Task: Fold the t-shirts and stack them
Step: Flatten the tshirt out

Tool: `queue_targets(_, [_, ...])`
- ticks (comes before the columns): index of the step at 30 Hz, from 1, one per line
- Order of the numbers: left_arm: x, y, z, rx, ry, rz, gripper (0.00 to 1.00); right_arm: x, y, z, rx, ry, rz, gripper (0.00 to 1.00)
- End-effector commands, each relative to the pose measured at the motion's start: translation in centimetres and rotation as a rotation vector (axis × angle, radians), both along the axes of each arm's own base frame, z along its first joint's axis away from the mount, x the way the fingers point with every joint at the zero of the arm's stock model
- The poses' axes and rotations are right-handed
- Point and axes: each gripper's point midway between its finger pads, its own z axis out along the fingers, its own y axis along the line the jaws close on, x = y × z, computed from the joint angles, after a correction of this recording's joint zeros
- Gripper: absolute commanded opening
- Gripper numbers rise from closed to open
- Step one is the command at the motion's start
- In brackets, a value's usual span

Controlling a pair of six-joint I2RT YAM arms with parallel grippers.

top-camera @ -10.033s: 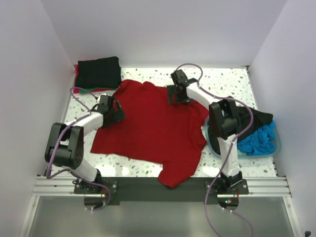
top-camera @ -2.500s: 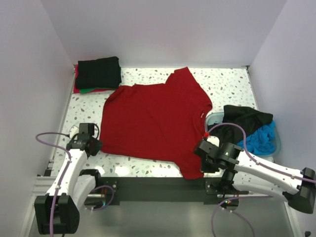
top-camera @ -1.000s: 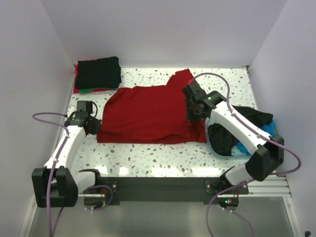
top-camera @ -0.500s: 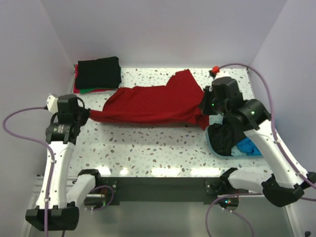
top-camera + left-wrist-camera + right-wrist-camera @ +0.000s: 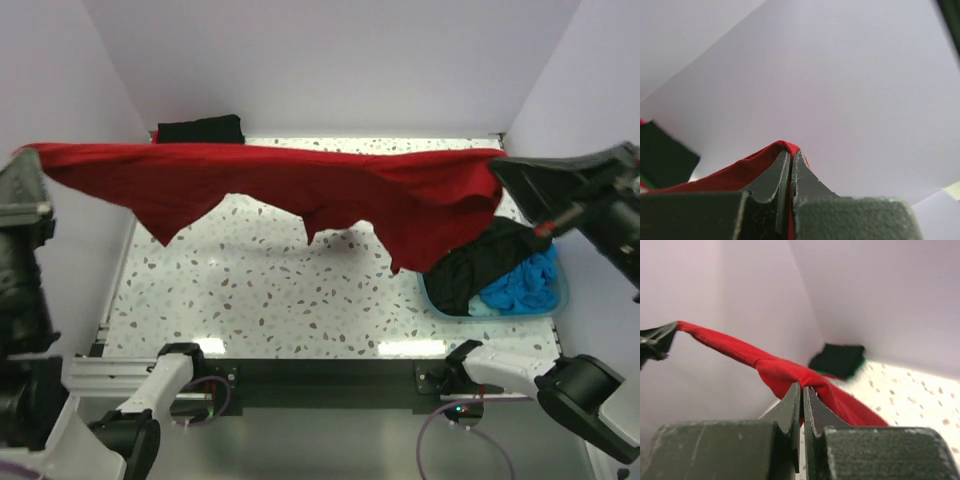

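Observation:
A dark red t-shirt (image 5: 300, 185) hangs stretched in the air across the table, its lower edge drooping in points. My left gripper (image 5: 28, 158) is shut on its left end, high by the left wall; the wrist view shows red cloth (image 5: 740, 172) pinched between the closed left gripper (image 5: 791, 152). My right gripper (image 5: 496, 168) is shut on the right end, and the right gripper (image 5: 802, 386) clamps a bunched fold of the red t-shirt (image 5: 780, 370). A folded black t-shirt (image 5: 200, 130) tops a stack at the back left.
A translucent teal basin (image 5: 555, 302) at the right holds a crumpled black t-shirt (image 5: 480, 260) and a blue t-shirt (image 5: 525, 280). Purple-white walls close in the left, back and right. The speckled table (image 5: 300, 300) lies bare under the shirt.
Both arms rose high and spread apart. The red t-shirt left the table and now hangs taut between them, hiding most of the back-left stack.

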Motion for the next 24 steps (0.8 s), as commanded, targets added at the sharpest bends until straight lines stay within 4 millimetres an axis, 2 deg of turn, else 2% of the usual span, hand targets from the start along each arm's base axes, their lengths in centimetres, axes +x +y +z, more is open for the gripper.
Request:
queue_targets(1, [-3.7,1.1,2.4,0.05,-0.045,0.074,0.0,-5.0,0.3,3.0,0.024,-0.143,0.172,0.0])
queue_targets(3, [-5.6,1.1,3.8,0.06,-0.104,0.082,0.0,-6.3,0.7,4.0,0.049,-0.19,0.235,0.0])
queue_targets(5, [-6.1,1.4,4.1,0.056,-0.122,0.09,0.0,-6.8,0.6,4.4,0.058,-0.215,0.247,0.0])
queue_targets(7, [-5.7,1.6,4.0,0.048,-0.119,0.09,0.0,-6.2,0.5,4.4,0.057,-0.211,0.221,0.0])
queue_targets(10, [-3.3,1.9,2.7,0.038,-0.066,0.088,0.0,-3.3,1.0,4.0,0.02,-0.193,0.153,0.0])
queue_targets(11, [-1.3,1.9,1.3,0.046,-0.013,0.09,0.0,-1.1,1.7,3.3,-0.016,-0.172,0.114,0.0])
queue_targets(13, [0.6,2.2,0.2,0.036,0.023,0.11,0.0,2.3,1.4,2.6,-0.04,-0.135,-0.006,0.0])
queue_targets(14, [2.9,2.1,-1.9,0.058,0.092,0.121,0.0,5.3,2.4,1.3,-0.084,-0.104,-0.051,0.0])
queue_targets(16, [5.0,2.6,-3.1,0.058,0.117,0.166,0.0,9.3,2.3,-0.2,-0.121,-0.056,-0.178,0.0])
queue_targets(17, [7.2,2.5,-5.5,0.077,0.188,0.178,0.0,11.9,3.4,-1.6,-0.172,-0.048,-0.204,0.0])
queue_targets(19, [9.4,2.8,-7.4,0.08,0.23,0.215,0.0,14.9,4.1,-3.2,-0.209,-0.03,-0.263,0.0])
queue_targets(20, [11.7,2.7,-10.5,0.104,0.313,0.223,0.0,16.9,4.6,-4.4,-0.25,-0.04,-0.293,0.0])
queue_targets(22, [14.0,2.9,-13.0,0.103,0.361,0.255,0.0,20.0,5.3,-6.7,-0.302,-0.014,-0.346,0.0])
queue_targets(23, [16.0,2.9,-16.7,0.112,0.445,0.263,0.0,21.7,5.8,-8.4,-0.341,-0.009,-0.366,0.0])
queue_targets(24, [17.1,3.0,-18.1,0.107,0.463,0.269,0.0,23.6,6.4,-10.4,-0.374,0.021,-0.373,0.0])
